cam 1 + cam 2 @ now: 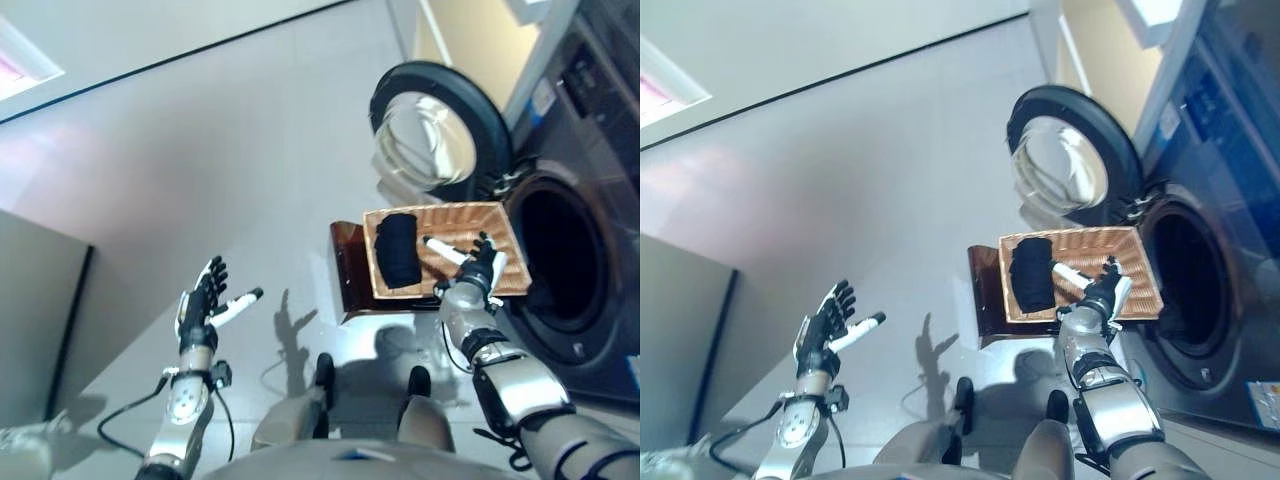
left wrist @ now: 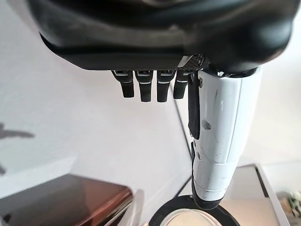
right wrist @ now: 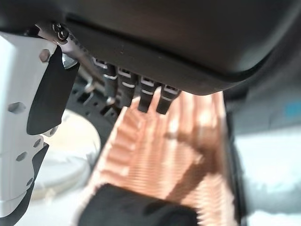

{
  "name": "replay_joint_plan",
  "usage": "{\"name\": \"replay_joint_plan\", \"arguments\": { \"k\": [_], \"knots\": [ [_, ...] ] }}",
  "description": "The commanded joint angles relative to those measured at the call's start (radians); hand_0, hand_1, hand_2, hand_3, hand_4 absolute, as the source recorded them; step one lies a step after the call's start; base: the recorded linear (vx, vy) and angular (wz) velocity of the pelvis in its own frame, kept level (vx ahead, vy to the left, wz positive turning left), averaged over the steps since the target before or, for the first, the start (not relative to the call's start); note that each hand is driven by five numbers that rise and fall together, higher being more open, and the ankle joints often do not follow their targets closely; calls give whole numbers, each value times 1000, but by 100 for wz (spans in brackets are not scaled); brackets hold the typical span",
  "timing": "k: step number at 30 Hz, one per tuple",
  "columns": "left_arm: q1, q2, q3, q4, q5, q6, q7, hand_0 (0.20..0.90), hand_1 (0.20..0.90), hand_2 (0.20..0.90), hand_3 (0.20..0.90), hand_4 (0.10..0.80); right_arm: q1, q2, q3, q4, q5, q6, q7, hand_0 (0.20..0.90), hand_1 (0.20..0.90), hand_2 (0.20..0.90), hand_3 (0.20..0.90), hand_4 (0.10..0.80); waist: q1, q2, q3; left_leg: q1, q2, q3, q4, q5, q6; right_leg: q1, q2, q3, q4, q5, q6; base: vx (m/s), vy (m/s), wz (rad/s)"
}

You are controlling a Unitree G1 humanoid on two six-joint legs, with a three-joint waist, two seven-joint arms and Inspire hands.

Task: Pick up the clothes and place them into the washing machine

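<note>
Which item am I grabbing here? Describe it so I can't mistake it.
Find the front-loading washing machine with its round door swung open. Right beside its opening a woven wicker basket sits on a dark brown stand. In the end of the basket farthest from the drum lies a bundle of black cloth, the only dark, soft thing there; the right hand hovers, open, next to it.

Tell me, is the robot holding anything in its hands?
No. The right hand hovers open over the woven wicker basket, apart from the folded black cloth inside. The left hand is open over the floor.
</note>
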Motion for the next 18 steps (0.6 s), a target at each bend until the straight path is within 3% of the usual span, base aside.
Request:
{"name": "replay_joint_plan", "arguments": {
  "k": [1, 9, 15, 18],
  "knots": [
    [-60, 35, 90, -66, 19, -77, 11, 900, 900, 900, 900, 800, -92, -25, 61, -11, -98, -11, -16, 900, 900, 900, 900, 800, 24, -45, -6, 71, -29, -13, 14, -73, -58, 153, -58, -23, -320, 156, 27, 0, -7, 3],
    [-60, 39, 112, -130, 37, -65, -1, 900, 900, 900, 900, 800, -136, -12, 109, 77, -207, 49, -28, 900, 900, 900, 900, 800, 50, -78, 18, 50, -20, -44, 17, -68, -53, 149, -52, -51, -317, 161, 27, -36, -10, 13],
    [-101, 59, 92, -209, 39, -69, 1, 900, 900, 900, 900, 800, -219, -17, 122, 107, -207, 64, -36, 900, 900, 900, 900, 800, 67, -87, 89, -15, -18, -60, 33, -56, -52, 79, -45, -58, -281, 166, 21, -113, -8, 9],
    [-136, 73, 83, -284, 34, -82, 17, 900, 900, 900, 900, 800, -319, -40, 133, 109, -195, 71, -52, 900, 900, 900, 900, 800, 72, -80, 164, -82, -11, -66, 70, -49, -52, 7, -43, -59, -237, 160, 12, -161, -1, 8]
  ]
}}
